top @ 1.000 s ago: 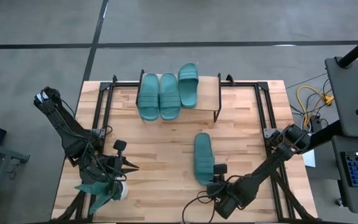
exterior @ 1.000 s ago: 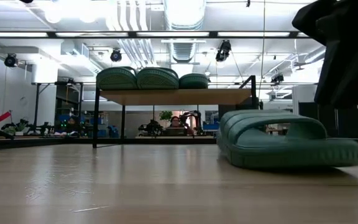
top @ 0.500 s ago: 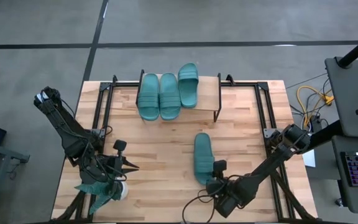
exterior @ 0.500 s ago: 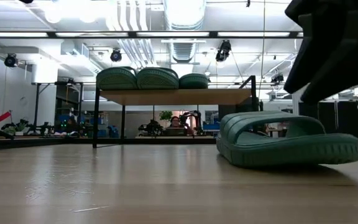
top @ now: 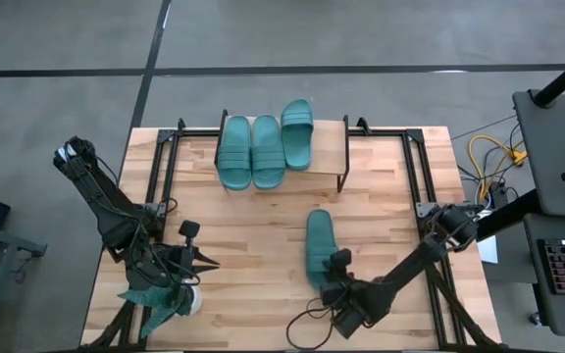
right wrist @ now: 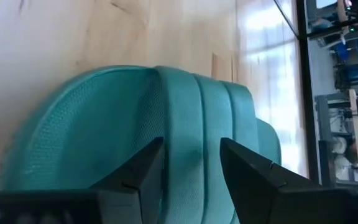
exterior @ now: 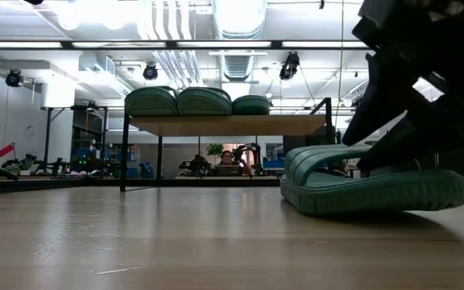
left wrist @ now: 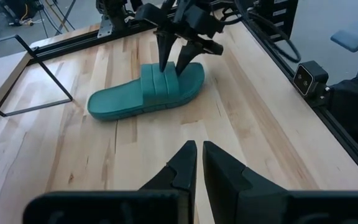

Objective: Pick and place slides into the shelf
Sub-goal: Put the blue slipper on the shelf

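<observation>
Teal slide (top: 320,248) alone on the counter (top: 253,235), right claw (top: 333,273) spread over its strap.

Three other slides (top: 263,147) already sit on the shelf (top: 330,147) at the far edge. The loose slide's long axis runs near-to-far, heel toward the shelf; the right claw, the nearer arm, comes at it from the near end, one finger either side of the ribbed strap. Right wrist view shows the fingers (right wrist: 138,168) straddling the strap, whether touching I cannot tell; the high view hides this. Left claw (top: 207,262) waits pressed together, well apart at the near left.
</observation>
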You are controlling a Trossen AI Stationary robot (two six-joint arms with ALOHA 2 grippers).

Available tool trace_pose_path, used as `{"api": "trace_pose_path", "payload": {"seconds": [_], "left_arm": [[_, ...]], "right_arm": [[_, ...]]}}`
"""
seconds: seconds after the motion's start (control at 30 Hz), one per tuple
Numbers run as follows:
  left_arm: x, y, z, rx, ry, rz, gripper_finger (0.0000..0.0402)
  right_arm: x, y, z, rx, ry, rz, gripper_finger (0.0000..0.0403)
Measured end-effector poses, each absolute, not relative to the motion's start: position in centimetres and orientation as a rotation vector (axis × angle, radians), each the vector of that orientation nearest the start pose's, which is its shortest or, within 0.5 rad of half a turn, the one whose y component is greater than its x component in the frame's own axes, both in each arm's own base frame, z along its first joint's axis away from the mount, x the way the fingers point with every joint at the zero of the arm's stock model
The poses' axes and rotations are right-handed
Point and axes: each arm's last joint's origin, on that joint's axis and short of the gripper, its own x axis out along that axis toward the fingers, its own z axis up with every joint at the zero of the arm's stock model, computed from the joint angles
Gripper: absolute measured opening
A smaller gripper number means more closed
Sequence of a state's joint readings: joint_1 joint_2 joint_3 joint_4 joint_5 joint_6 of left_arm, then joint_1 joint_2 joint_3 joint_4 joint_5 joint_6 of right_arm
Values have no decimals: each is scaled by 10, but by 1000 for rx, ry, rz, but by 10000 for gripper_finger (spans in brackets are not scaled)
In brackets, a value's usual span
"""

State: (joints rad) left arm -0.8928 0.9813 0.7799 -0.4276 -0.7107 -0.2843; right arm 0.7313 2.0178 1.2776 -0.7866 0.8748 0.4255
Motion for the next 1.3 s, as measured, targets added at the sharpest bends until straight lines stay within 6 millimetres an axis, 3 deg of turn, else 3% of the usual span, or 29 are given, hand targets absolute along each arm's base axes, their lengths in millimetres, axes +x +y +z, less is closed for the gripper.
{"api": "trace_pose_path", "payload": {"seconds": [0.47,0.73,0.83,1.0,1.3], "left_arm": [[139,-142,280,174,455,-112,13],[139,-142,280,174,456,-111,13],[139,-142,280,175,456,-112,13],[139,-142,280,176,455,-111,13],[139,-142,280,177,455,-111,13]], "right_arm": [[283,203,122,-757,1002,-388,113],[283,202,123,-791,970,-418,26],[283,202,125,-797,952,-431,15],[277,206,141,-802,852,-475,13],[250,215,188,-727,601,-521,12]]}}
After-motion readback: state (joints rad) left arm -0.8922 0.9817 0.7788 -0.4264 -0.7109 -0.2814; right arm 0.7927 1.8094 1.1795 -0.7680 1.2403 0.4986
